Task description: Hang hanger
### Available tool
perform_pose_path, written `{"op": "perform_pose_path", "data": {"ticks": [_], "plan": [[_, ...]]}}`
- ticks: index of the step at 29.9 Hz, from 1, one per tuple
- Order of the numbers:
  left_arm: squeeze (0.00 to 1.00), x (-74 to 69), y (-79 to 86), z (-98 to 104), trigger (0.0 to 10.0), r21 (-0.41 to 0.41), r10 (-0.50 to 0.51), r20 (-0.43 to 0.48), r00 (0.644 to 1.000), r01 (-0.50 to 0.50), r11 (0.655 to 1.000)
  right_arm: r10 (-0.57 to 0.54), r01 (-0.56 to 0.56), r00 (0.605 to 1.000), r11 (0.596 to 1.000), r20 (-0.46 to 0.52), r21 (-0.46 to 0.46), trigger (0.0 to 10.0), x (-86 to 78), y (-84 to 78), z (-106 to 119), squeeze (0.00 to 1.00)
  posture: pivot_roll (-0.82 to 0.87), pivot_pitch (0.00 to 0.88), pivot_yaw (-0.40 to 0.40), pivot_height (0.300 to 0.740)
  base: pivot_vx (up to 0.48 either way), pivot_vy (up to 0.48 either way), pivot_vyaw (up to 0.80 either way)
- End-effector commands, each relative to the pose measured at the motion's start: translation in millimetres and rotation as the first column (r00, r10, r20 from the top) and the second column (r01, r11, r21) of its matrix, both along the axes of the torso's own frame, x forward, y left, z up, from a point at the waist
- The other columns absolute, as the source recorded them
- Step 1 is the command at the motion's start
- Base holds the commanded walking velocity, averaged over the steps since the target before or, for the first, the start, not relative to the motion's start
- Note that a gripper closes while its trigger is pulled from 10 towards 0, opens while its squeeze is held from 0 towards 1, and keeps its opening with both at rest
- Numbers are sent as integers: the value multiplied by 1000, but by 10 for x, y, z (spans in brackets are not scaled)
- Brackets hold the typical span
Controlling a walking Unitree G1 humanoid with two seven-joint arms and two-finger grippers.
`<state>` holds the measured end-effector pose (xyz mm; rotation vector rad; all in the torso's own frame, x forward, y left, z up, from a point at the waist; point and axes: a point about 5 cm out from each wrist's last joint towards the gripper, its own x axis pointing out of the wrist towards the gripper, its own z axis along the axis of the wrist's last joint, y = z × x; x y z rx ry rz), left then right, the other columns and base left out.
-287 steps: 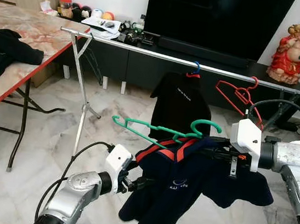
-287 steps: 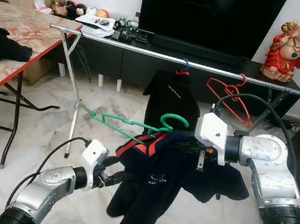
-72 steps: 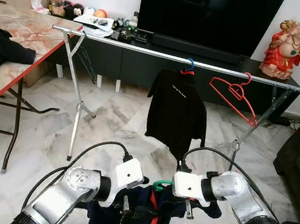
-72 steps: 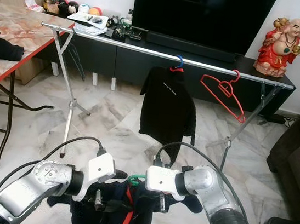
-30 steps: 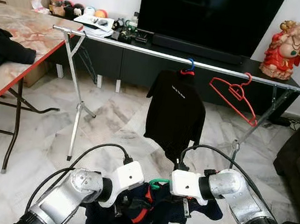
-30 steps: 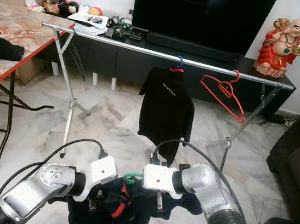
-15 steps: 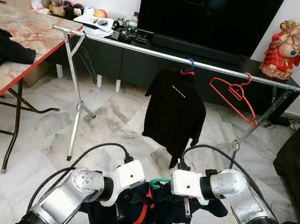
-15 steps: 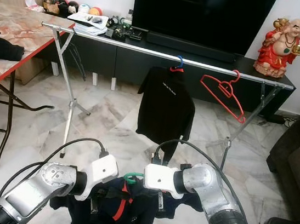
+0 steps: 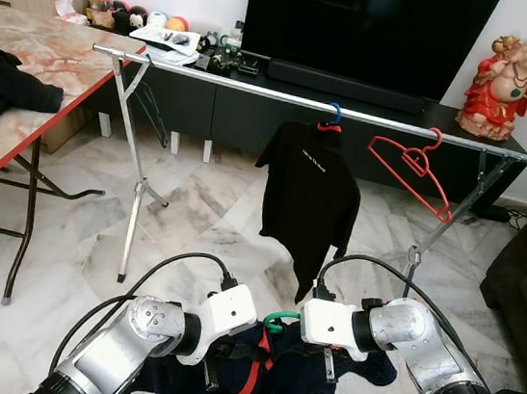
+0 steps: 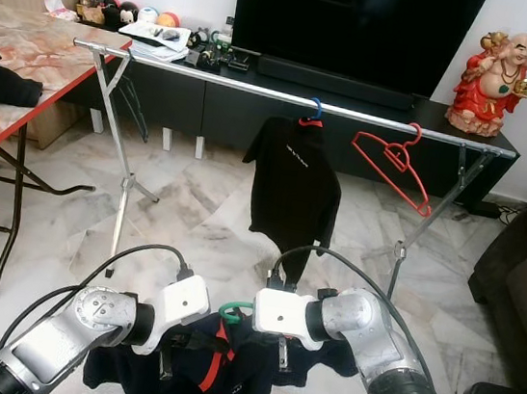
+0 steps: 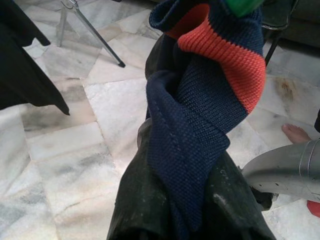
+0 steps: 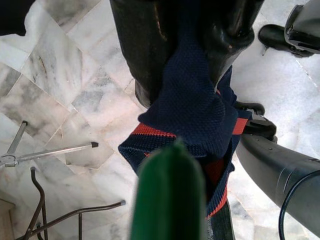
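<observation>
A navy shirt (image 9: 263,386) with a red-orange collar hangs low in front of me on a green hanger, whose hook (image 9: 275,320) pokes up between my two wrists. My left gripper (image 11: 186,197) is shut on the shirt's collar (image 11: 220,65). My right gripper (image 12: 189,60) is shut on navy fabric just behind the green hanger (image 12: 170,200). The silver clothes rail (image 9: 258,89) runs across the room well beyond both grippers. A black T-shirt (image 9: 310,198) on a blue hanger and an empty red hanger (image 9: 411,168) hang on the rail.
A marble-topped folding table (image 9: 39,56) with dark clothing stands at the left. A black TV console (image 9: 373,105) with a red figurine (image 9: 501,73) is behind the rail. A dark sofa (image 9: 525,280) sits at the right. The floor is marble tile, and a person's bare foot (image 11: 296,134) stands nearby.
The shirt and green hanger, earlier held up near the rail by my right gripper, are now low and close to me. Over the last second my left gripper held still and the shirt hangs about as before.
</observation>
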<state>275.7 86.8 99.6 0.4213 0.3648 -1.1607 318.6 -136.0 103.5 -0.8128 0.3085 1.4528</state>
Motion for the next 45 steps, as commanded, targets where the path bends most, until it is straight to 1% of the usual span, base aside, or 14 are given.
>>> {"op": "perform_pose_path", "data": {"ticks": [1,2,18,28,29,30,35,37,38,39,41,42,43,45], "plan": [[0,10,-20,33,0,-17,0,14,1000,0,1000,-1,1,1000,1000,-6,-10,10000,11,-33,20,804,112,0,-119,740,0,0,0],[0,11,-20,33,0,-17,0,15,1000,0,1000,0,0,1000,1000,-7,-10,10000,10,-35,21,1000,112,0,-119,740,0,0,0],[0,17,35,-10,0,39,-2,35,999,1,999,58,-73,991,990,-122,-118,10000,-45,-345,85,1000,108,0,-123,740,0,0,0],[0,13,171,-141,0,107,65,39,997,-69,992,-172,172,985,983,17,-59,10000,124,-646,264,1000,96,0,-113,740,0,0,0],[0,18,193,-153,0,112,81,42,996,-85,990,-204,205,978,978,30,-41,10000,142,-666,275,278,96,0,-113,740,0,0,0],[0,26,228,-172,0,120,110,50,993,-115,986,-249,250,967,968,53,-18,10000,163,-697,284,0,96,0,-113,740,0,0,0],[0,54,324,-190,0,109,205,87,975,-214,971,-398,394,914,917,80,64,10000,200,-796,246,0,89,0,-106,740,0,0,0],[0,108,416,-192,1412,80,323,120,939,-334,939,-572,559,818,817,67,142,10000,224,-898,138,0,91,0,-104,740,0,0,0],[0,108,416,-192,1412,80,323,120,939,-334,939,-572,559,818,817,67,142,10000,224,-898,138,0,91,0,-104,740,0,0,0],[0,165,518,-189,10000,41,450,147,881,-460,887,-719,705,695,683,10,193,10000,189,-981,-50,0,89,0,-94,740,0,0,0],[0,201,608,-185,10000,-2,551,155,820,-558,830,-825,815,561,538,-62,213,10000,115,-1045,-254,0,91,0,-87,740,0,0,0],[0,213,680,-178,10000,-31,611,162,775,-615,788,-889,886,444,416,-114,203,10000,28,-1100,-428,0,93,0,-76,740,0,0,0],[0,225,792,-173,10000,-69,692,158,705,-691,720,-949,960,260,234,-180,152,10000,-137,-1169,-690,0,93,0,-76,740,0,0,0],[0,223,908,-177,10000,-98,744,169,646,-741,665,-966,991,120,101,-228,91,10000,-337,-1187,-938,0,94,0,-66,740,0,0,0]]}}
